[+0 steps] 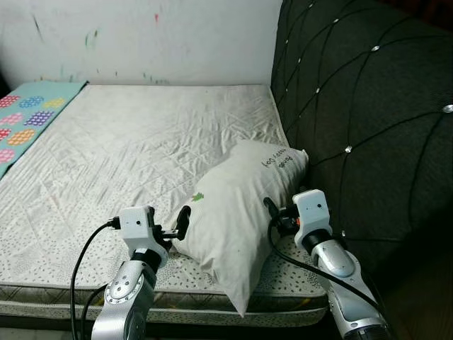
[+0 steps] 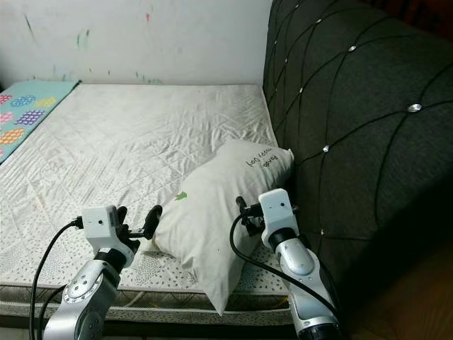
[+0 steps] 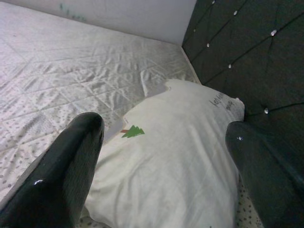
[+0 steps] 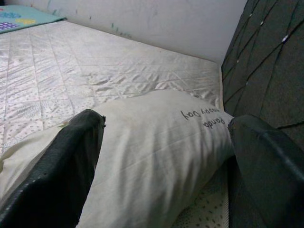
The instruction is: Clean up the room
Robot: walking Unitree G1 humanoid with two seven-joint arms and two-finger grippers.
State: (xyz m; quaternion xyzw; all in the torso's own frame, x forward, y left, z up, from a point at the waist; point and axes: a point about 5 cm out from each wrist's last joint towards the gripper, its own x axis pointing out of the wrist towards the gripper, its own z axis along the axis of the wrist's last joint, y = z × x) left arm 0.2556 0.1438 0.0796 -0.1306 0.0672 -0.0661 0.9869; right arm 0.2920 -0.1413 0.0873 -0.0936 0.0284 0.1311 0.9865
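A white pillow [image 1: 237,212] with a small green tree mark and dark lettering lies on the quilted mattress [image 1: 141,142], at its near right corner against the headboard. My left gripper [image 1: 171,227] is open at the pillow's left edge, and in the left wrist view its black fingers [image 3: 71,175] stand wide apart with the pillow [image 3: 175,156] just ahead. On the pillow's right side, my right gripper [image 2: 242,212] is also open. Its fingers [image 4: 66,175] flank the pillow [image 4: 152,147] in the right wrist view.
A dark tufted headboard [image 1: 368,120] rises along the right. A marked white wall [image 1: 141,35] backs the bed. A teal mat with coloured patterns [image 1: 28,117] covers the far left of the mattress. The mattress's front edge [image 1: 56,301] runs just before me.
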